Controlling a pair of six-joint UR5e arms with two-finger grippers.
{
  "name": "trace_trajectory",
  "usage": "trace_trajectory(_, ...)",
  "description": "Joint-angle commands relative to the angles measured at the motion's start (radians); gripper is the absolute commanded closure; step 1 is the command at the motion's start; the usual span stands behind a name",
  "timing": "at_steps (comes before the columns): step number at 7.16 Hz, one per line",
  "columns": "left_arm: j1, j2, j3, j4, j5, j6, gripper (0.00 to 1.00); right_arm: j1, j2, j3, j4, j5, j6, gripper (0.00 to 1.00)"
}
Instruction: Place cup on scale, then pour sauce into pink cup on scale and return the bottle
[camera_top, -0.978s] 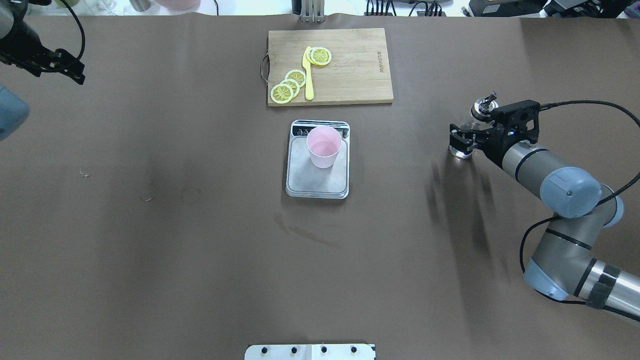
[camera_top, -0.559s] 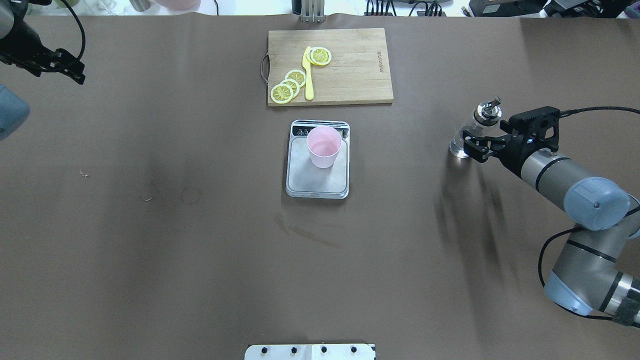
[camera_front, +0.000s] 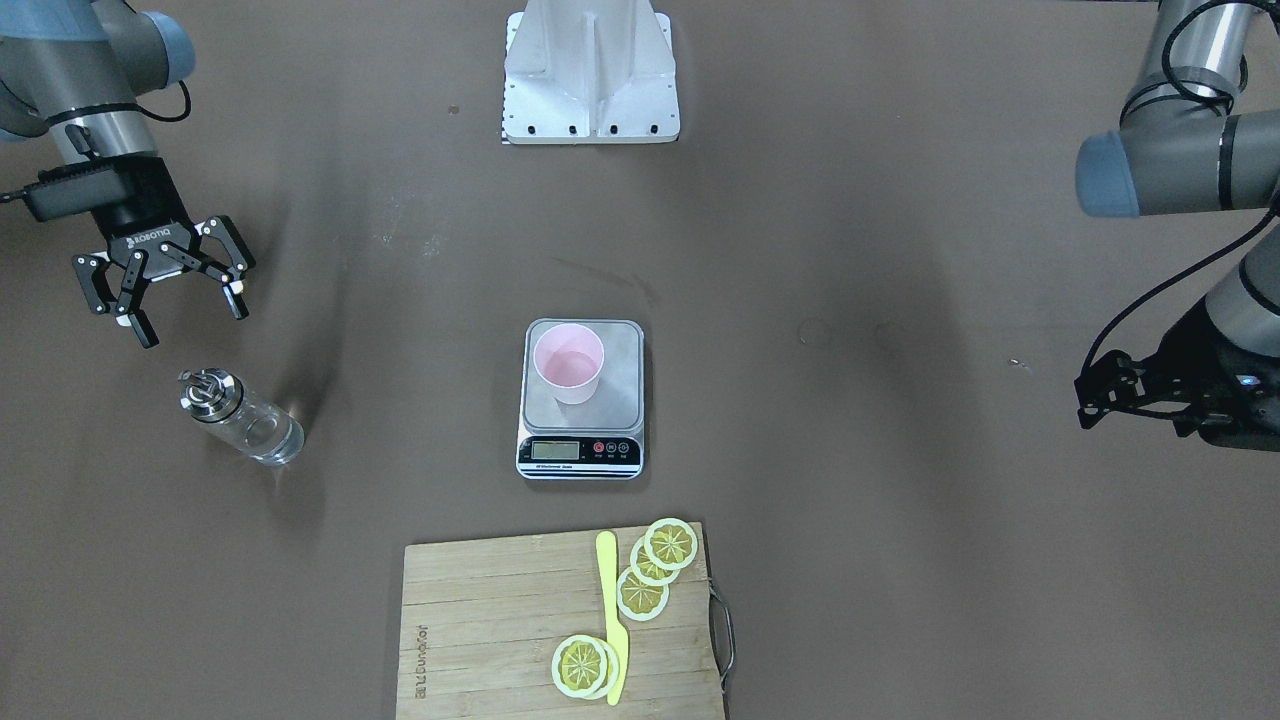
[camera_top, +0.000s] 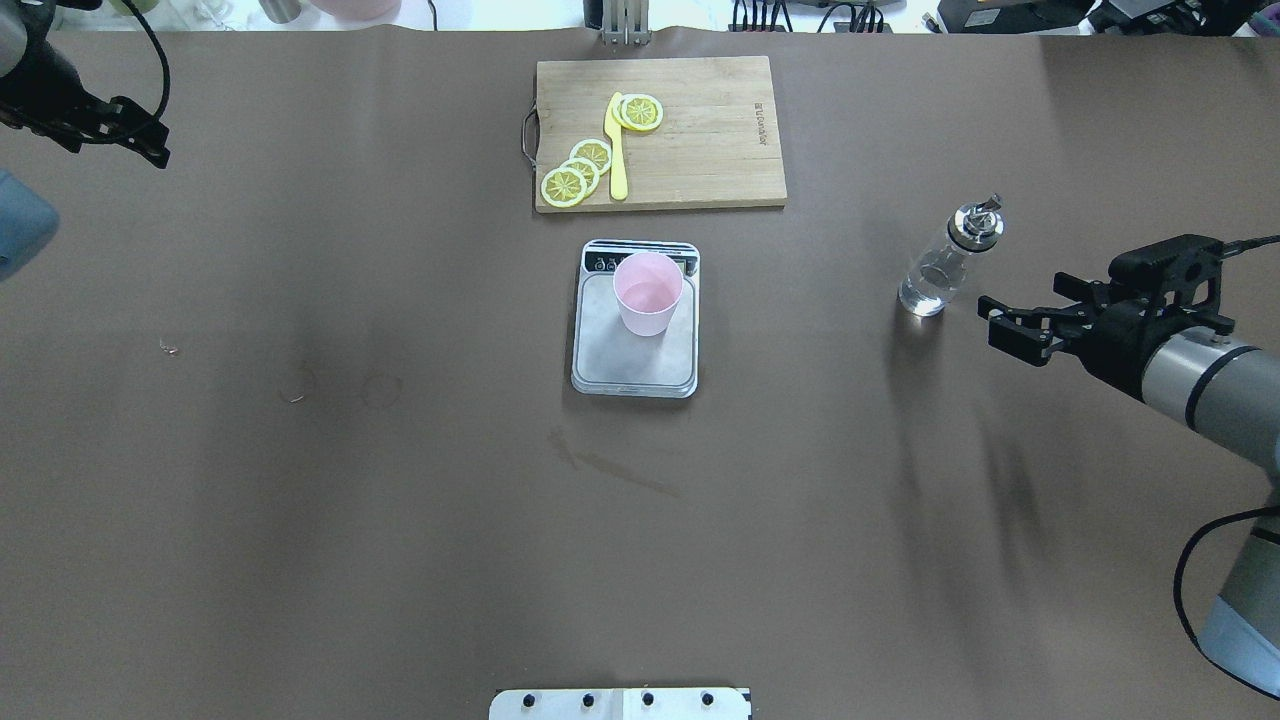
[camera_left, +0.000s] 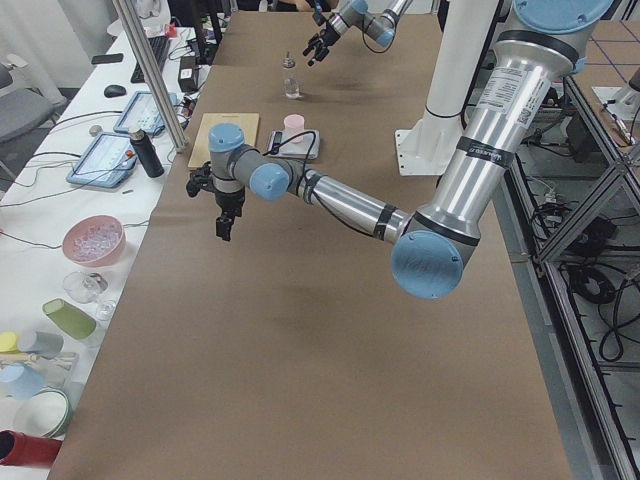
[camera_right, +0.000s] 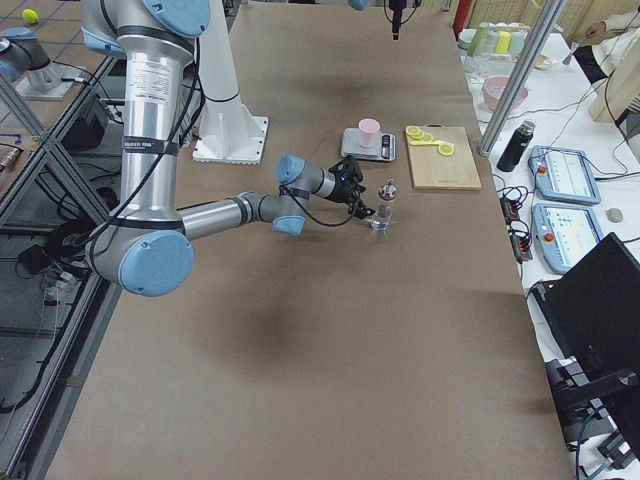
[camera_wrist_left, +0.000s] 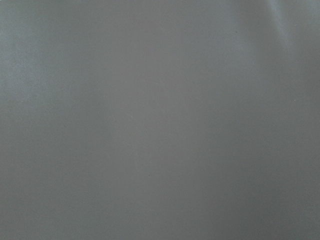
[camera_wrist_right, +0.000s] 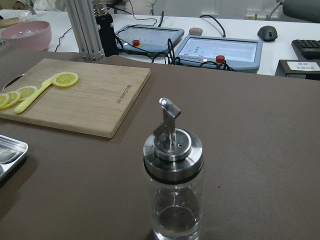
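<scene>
Overhead exterior view shows the small pale pink tapered plastic cup standing upright on the flat rectangular kitchen scale with a grey steel platform, on the half of the platform nearer to the black strip with the display. The scale lies in the middle of the brown table. The small clear glass bottle with a shiny metal pour-spout cap stands upright on the table on the robot's right side, well apart from the scale and touched by nothing. In the right wrist-mounted view, a little clear liquid shows low in the glass. The right arm's fingers are spread wide and hold nothing. They hang near the bottle, on the side toward the robot, with a clear gap between them and the glass. The left arm's fingers point down above the table, far off on the robot's left side, and I cannot tell if they are spread or closed. Beyond the scale lies a rectangular wooden cutting board, and on it are yellow lemon slices and a yellow plastic knife.
</scene>
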Motion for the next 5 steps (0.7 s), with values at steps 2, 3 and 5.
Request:
trace_trajectory(2,0.014,-0.040,0.004,0.011,0.003,-0.012,0.01,0.412,0.093,0.137,-0.402,0.629,-0.023,0.00)
trace_trajectory(3,0.016,-0.040,0.002,0.010,0.003,-0.012,0.01,0.549,0.149,0.128,-0.546,0.773,-0.148,0.00)
trace_trajectory(5,0.013,-0.036,-0.004,0.016,0.001,-0.009,0.01,0.718,0.213,0.112,-0.885,0.848,-0.482,0.00)
